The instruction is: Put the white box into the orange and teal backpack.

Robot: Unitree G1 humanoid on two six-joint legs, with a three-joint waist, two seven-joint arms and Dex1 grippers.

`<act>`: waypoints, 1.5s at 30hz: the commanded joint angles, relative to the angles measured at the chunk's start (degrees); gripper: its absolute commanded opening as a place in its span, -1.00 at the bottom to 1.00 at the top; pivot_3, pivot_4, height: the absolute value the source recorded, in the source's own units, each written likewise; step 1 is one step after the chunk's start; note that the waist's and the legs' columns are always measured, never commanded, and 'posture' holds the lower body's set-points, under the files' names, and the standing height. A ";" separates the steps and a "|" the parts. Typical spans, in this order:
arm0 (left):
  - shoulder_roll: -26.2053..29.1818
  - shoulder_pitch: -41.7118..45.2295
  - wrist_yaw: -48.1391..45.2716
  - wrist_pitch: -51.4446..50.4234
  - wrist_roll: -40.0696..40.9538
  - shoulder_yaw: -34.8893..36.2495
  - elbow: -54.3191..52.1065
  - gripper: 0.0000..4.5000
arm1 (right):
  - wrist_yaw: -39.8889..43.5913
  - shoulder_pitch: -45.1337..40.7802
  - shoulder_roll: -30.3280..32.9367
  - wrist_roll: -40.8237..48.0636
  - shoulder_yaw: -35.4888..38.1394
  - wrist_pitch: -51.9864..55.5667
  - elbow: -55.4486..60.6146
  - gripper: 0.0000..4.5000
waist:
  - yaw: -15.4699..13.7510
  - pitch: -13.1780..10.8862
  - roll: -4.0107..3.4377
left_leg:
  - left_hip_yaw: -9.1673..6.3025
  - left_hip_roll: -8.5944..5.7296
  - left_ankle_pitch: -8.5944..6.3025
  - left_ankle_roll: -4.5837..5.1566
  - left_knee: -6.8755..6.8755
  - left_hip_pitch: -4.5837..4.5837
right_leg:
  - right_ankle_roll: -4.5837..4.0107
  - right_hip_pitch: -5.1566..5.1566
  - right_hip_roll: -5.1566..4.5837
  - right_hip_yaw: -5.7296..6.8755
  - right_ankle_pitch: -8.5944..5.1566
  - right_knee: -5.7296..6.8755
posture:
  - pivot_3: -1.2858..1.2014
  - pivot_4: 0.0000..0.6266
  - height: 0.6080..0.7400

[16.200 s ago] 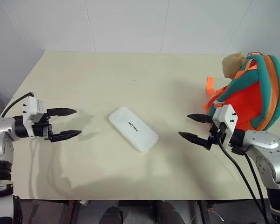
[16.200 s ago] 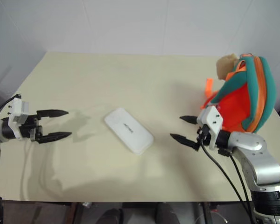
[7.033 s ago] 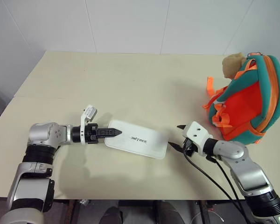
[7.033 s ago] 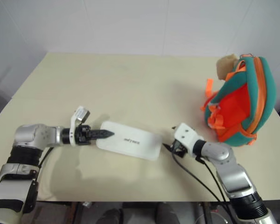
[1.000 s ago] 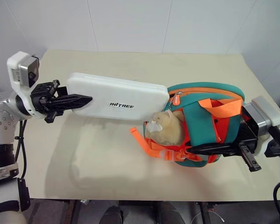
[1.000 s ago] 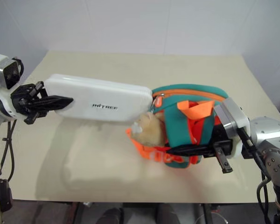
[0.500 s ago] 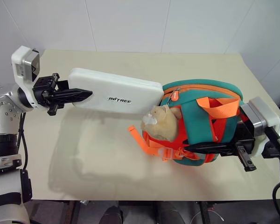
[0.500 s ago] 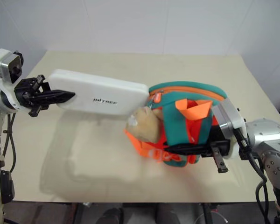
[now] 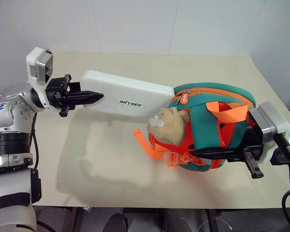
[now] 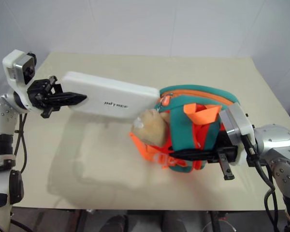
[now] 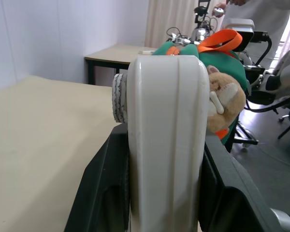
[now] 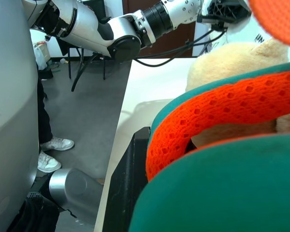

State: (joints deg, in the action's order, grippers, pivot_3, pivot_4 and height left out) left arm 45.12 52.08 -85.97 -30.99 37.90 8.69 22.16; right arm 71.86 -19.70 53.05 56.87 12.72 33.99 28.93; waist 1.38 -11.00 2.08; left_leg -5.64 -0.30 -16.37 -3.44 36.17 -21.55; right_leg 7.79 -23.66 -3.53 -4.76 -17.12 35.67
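My left gripper (image 9: 97, 96) is shut on the left end of the white box (image 9: 130, 97) and holds it in the air, pointing right. The box's far end meets the orange zip edge at the top of the orange and teal backpack (image 9: 210, 116). In the left wrist view the box (image 11: 166, 145) sits edge-on between the two black fingers (image 11: 101, 193). The backpack lies on its side above the table, its tan plush toy (image 9: 166, 125) facing left. My right gripper (image 9: 194, 153) is shut on the backpack's lower edge, near the orange straps (image 12: 208, 111).
The pale table (image 9: 111, 159) lies under both arms, with white walls behind it. An orange strap (image 9: 142, 140) hangs loose from the backpack towards the table. The left wrist view shows a second table (image 11: 111, 53) and cables in the room beyond.
My left gripper and the white box have shifted a little away from me and to the right, towards the backpack. The right gripper and the backpack have kept still.
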 commanded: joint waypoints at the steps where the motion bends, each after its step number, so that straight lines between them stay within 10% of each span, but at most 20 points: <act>1: -1.18 2.90 -3.69 0.13 -0.02 -2.31 -2.39 -0.41 | -0.10 -0.19 -0.37 0.35 1.47 -1.24 1.09 -0.78 | -0.14 0.00 0.00 | -0.01 0.00 0.00 0.00 0.01 0.00 | 0.00 0.00 0.00 0.00 0.00 -0.01 | 0.03 -0.52 1.00; 45: -29.12 10.95 2.88 1.71 -17.54 -23.56 3.00 -0.41 | -2.88 -2.63 -4.73 -3.06 -2.43 -1.62 0.66 -0.78 | -1.39 0.00 0.00 | 0.00 -0.04 -0.02 0.04 0.21 -0.01 | 0.04 0.05 0.04 -0.02 0.02 0.00 | 0.03 -0.52 1.00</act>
State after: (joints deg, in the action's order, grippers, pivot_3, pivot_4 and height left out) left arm 16.98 62.81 -79.70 -29.27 20.71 -11.97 25.71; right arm 70.04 -21.52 48.63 53.98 9.28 33.67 28.93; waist -0.01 -11.00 2.08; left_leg -5.63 -0.34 -16.39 -3.40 36.38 -21.56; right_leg 7.83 -23.61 -3.48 -4.77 -17.10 35.66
